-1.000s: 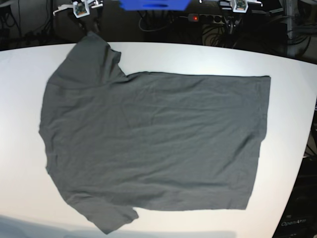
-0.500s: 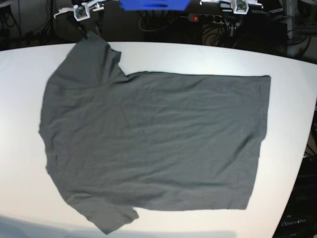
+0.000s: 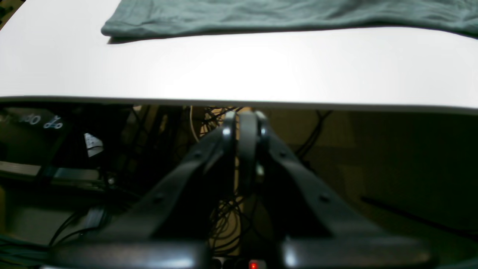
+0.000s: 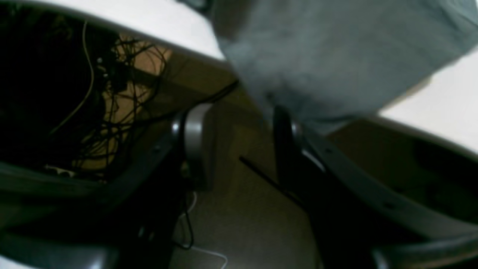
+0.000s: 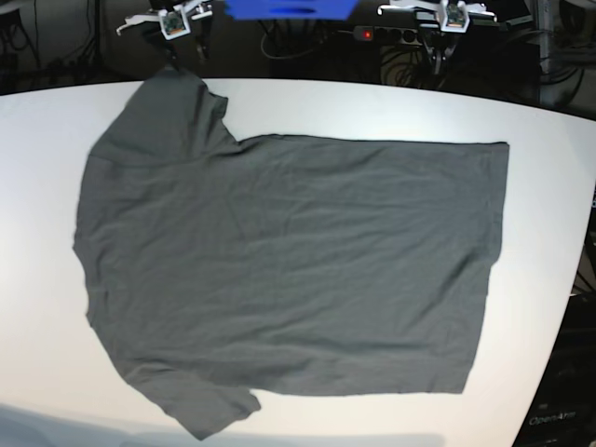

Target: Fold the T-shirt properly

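- The T-shirt (image 5: 289, 270) lies spread flat across the white table (image 5: 549, 186), neck end toward the base view's left, hem toward its right, so every edge is exposed for a first fold.
- One sleeve (image 5: 172, 107) reaches right up to the far table edge, and a bit of it spills over; that overhang is what gives a gripper something to catch without scraping the tabletop.
- The right gripper (image 4: 239, 145) sits just off that far edge, well above the table's height, jaws partly apart. The drooping sleeve cloth (image 4: 328, 67) lies below and ahead of them, not touching the fingers. Nothing is pinched between the jaws that I can see; this looks like a lineup for a grab, not a grab.
- The left gripper (image 3: 244, 129) waits off the far edge too, further along toward the hem end, jaws pressed together and holding nothing. From its wrist view the table lip runs straight across, with the shirt's near edge (image 3: 112, 30) well beyond on the surface.
- My read: folding has not started, the shirt lies fully open with no crease or flap turned over.
- Likely need next: the right jaws closing on the sleeve overhang, cleanly, without dragging the shirt off the table.
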Robot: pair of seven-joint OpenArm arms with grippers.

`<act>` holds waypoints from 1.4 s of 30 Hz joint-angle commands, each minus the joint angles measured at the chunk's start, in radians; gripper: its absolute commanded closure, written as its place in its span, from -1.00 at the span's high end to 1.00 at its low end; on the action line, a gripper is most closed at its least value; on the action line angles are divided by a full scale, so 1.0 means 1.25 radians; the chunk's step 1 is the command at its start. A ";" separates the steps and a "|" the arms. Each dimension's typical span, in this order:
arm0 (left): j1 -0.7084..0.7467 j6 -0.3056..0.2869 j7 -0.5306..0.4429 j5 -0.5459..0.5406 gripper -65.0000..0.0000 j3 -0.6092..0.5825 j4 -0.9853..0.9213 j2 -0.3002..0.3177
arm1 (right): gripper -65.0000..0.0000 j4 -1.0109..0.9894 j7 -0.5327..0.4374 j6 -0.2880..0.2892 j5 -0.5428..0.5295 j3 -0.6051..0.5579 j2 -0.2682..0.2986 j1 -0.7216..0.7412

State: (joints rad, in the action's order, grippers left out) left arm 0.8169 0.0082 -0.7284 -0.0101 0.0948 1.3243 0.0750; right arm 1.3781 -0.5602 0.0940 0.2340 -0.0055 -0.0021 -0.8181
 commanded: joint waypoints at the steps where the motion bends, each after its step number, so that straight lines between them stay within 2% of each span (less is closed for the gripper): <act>1: 0.014 0.004 -0.023 0.001 -0.97 0.001 0.010 0.002 | -0.20 0.009 -0.020 0.000 0.004 0.010 -0.006 -0.013; 3: 0.014 0.004 -0.023 0.001 -0.97 0.001 0.009 0.002 | -0.20 0.010 -0.020 0.000 0.004 0.027 -0.019 -0.013; 24: 0.001 0.004 -0.023 0.001 -0.97 0.001 0.004 0.002 | -0.21 0.010 -0.027 0.000 -0.001 0.062 -0.019 -0.014; 31: 0.001 0.004 -0.023 0.003 -0.97 0.001 0.003 0.002 | -0.21 0.011 -0.029 0.001 -0.076 0.077 -0.014 -0.015; 39: 0.001 0.004 -0.023 0.003 -0.97 0.001 0.007 0.002 | -0.21 0.013 -0.029 0.005 -0.084 0.074 -0.005 -0.016; 42: 0.001 0.001 -0.023 0.009 -0.97 0.030 0.007 -0.003 | -0.21 0.015 -0.032 0.008 -0.090 0.073 -0.006 -0.018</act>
State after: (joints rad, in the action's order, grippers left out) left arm 0.8036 0.0040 -0.7284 0.0071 0.1287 1.3201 0.0692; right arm 1.3811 -0.5701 0.1028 0.1322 0.0845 -0.0116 -0.8223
